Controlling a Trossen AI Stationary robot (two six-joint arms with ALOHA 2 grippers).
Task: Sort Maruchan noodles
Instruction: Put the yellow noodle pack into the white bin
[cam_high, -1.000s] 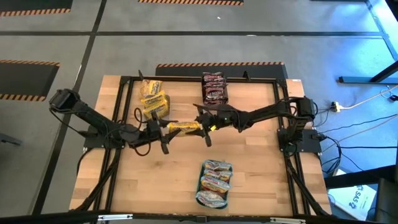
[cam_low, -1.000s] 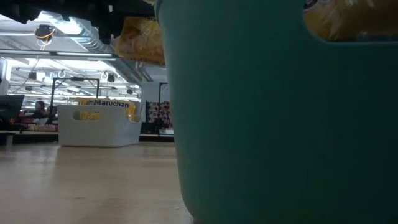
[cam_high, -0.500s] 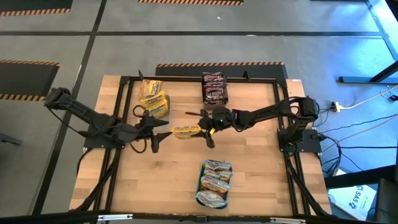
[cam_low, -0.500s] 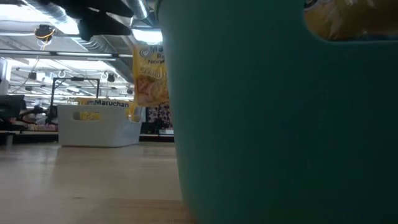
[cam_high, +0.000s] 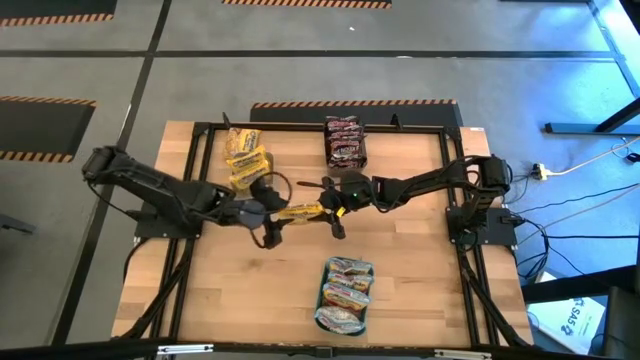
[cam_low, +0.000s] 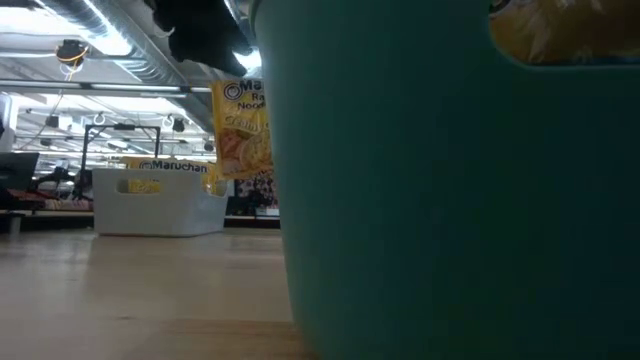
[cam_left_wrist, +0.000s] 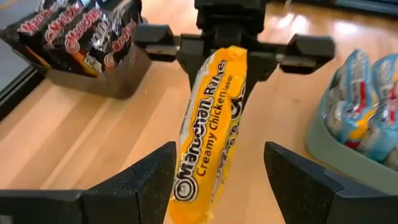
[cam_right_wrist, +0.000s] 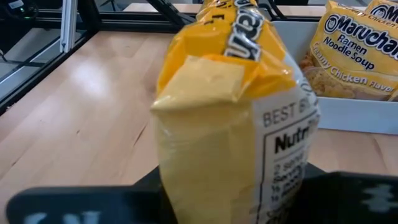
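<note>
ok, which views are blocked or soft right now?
Low view: teal tray fills most of the frame, close and featureless. Right wrist view: yellow packet so near it blocks the centre, its near end soft. Left wrist view: sharp print, window glare on the table.

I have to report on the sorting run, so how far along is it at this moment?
Done: yellow packets fill one tub, dark packets another, and pale packets lie in the teal tray. In hand: the right gripper holds one yellow packet above the table, with the left gripper open around its other end. Left: getting that packet into the yellow tub.
</note>
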